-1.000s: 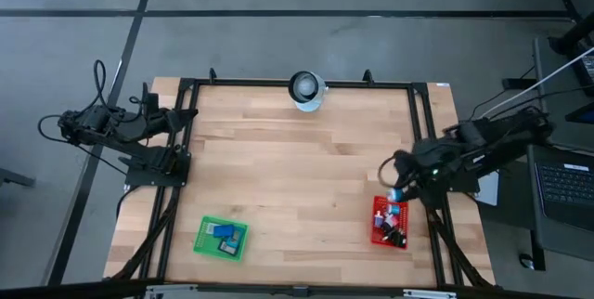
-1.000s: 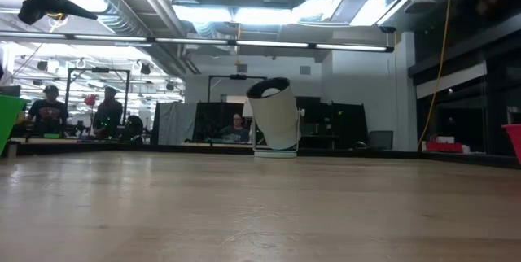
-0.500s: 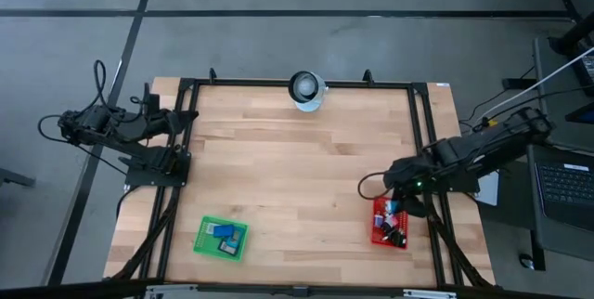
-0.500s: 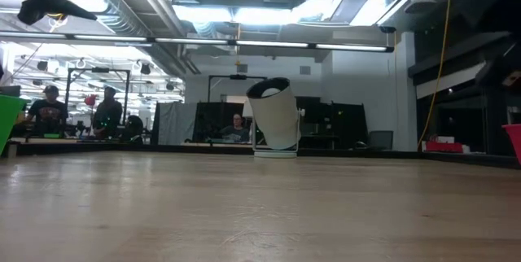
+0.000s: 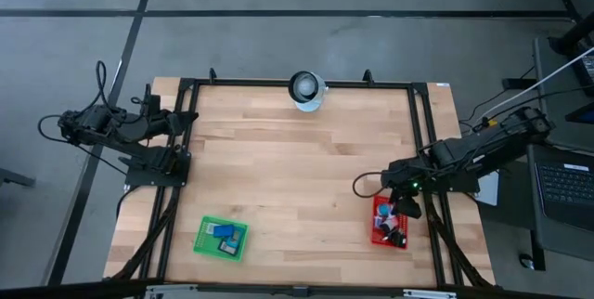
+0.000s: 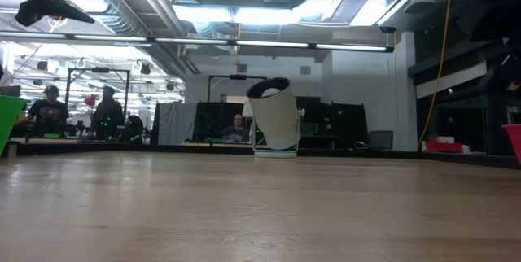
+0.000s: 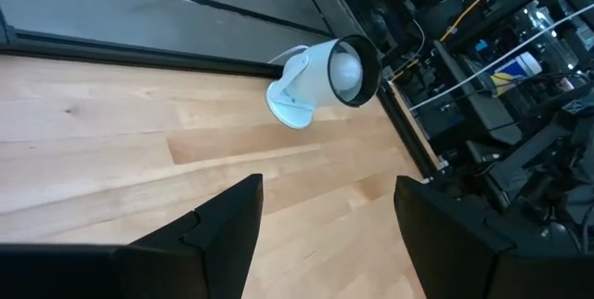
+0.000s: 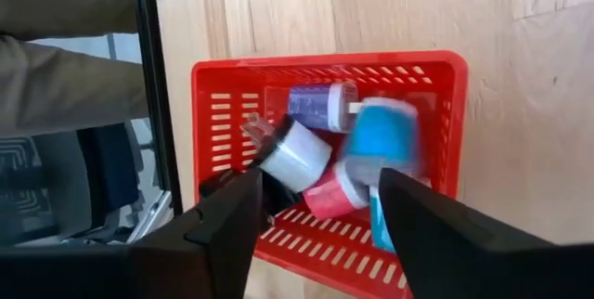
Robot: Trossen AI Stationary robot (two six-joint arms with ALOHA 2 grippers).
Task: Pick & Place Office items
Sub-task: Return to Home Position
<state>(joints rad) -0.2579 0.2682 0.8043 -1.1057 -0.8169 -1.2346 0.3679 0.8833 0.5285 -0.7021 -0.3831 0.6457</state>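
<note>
**Right arm over the red basket; sorting looks finished**

The right gripper (image 5: 405, 208) hangs just above the red basket (image 8: 325, 60). Its two fingers are apart and hold nothing. Inside the basket the office items (image 8: 343, 150) lie in a loose pile. A white plug (image 8: 295, 153) sits beside a light blue plug (image 8: 385, 132), with a lilac plug (image 8: 320, 106) close by. A pink plug (image 8: 332, 195) lies partly under the others. They overlap, so I cannot make a full count.

The green basket (image 5: 202, 234) sits well apart from the red basket, along the same table edge toward the left arm's side. It holds a few blue items (image 5: 225, 236). In the high view no small item shows on the table (image 5: 297, 169) between the two baskets. The white round thing (image 5: 306, 88) stands far from the red basket, at the opposite table edge.

The left gripper (image 5: 174, 121) waits well apart from the red basket, at the table's other side. Its fingers are spread and empty. A person's trouser leg (image 8: 56, 20) shows just past the table frame next to the red basket.

Judging from this, the placing is over and the step in hand is taking the right arm back to rest. The next move calls for a straight lift first, so the fingers clear the basket's rim. After that the arm can fold back toward its base beside the basket. The fingers should stay off the mesh wall, because a light basket would likely slide or tip if caught. The arm should also keep clear of the person nearby.
</note>
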